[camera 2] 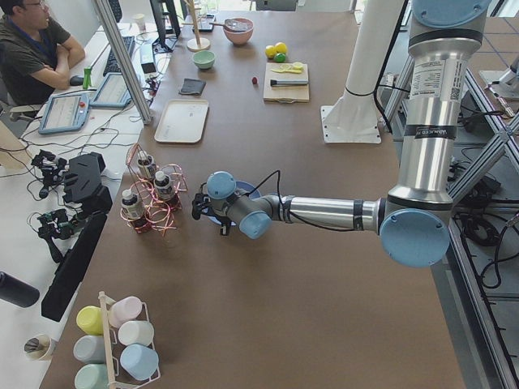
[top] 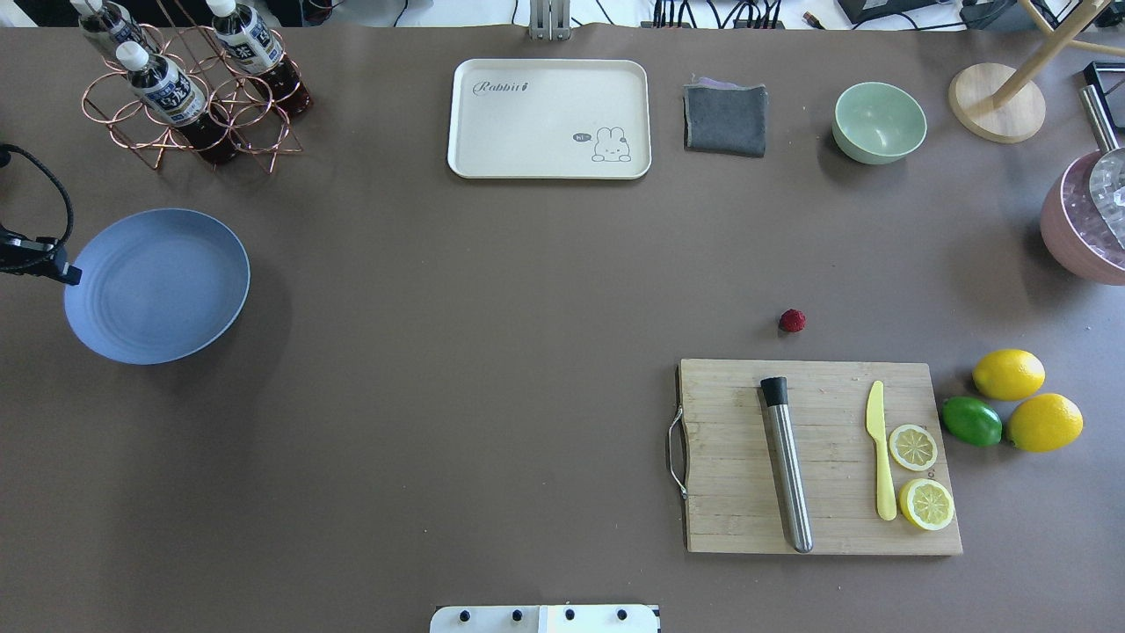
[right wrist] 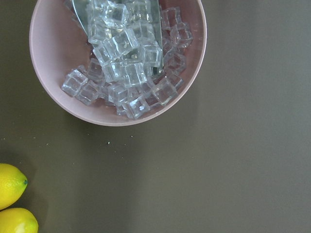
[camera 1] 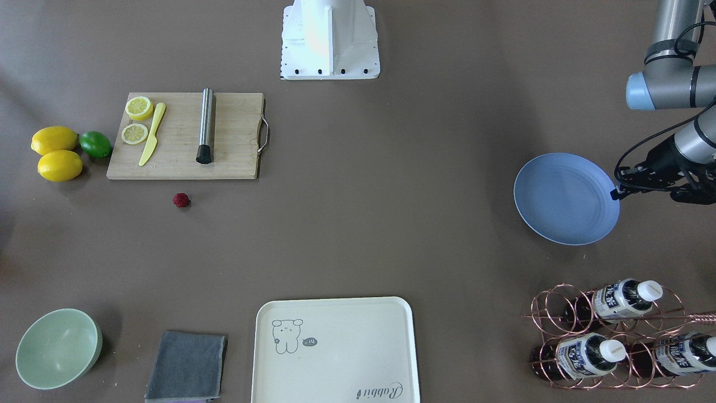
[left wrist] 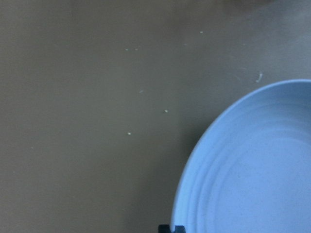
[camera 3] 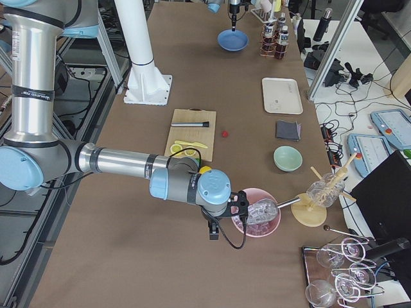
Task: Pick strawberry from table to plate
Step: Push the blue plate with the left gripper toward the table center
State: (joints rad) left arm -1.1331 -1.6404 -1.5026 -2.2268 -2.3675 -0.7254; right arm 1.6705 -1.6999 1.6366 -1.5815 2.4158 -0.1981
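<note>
The small dark red strawberry lies on the brown table, just beyond the far edge of the cutting board; it also shows in the front-facing view as the strawberry. The light-blue plate sits far away on the left side, with nothing on it. My left gripper hovers at the plate's outer rim, and the left wrist view shows its tips close together, shut on the rim. My right gripper hangs beside a pink bowl, far from the strawberry; it is wide open.
The wooden cutting board holds a steel muddler, a yellow knife and lemon slices. Two lemons and a lime lie to its right. A cream tray, grey cloth, green bowl, bottle rack and pink ice bowl line the far side.
</note>
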